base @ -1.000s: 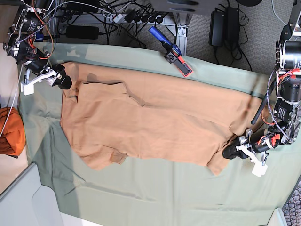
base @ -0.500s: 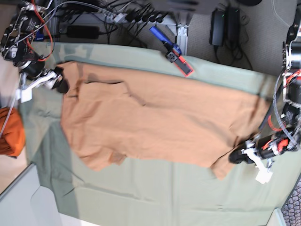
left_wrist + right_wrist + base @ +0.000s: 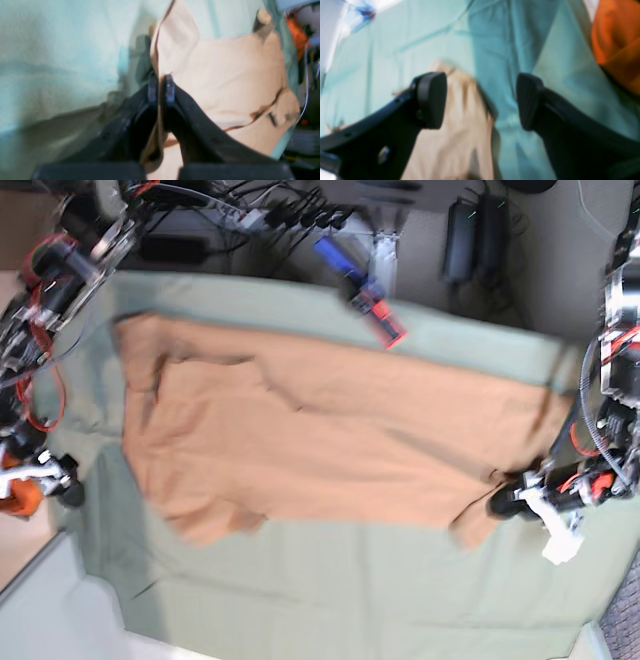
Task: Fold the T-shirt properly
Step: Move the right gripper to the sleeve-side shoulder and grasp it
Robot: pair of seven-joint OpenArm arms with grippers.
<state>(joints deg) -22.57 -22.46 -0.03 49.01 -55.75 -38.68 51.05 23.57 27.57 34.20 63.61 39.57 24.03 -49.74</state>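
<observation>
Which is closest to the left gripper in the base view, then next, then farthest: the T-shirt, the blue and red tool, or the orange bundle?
From the left gripper:
1. T-shirt: its corner is right in the gripper.
2. Blue and red tool: at the far edge of the green cloth.
3. Orange bundle: across at the opposite side, by the right gripper.

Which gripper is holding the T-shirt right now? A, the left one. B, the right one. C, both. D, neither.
A: in the left wrist view the left gripper is pinched shut on an edge of the T-shirt, while in the right wrist view the right gripper is wide open with nothing between its fingers.
</observation>
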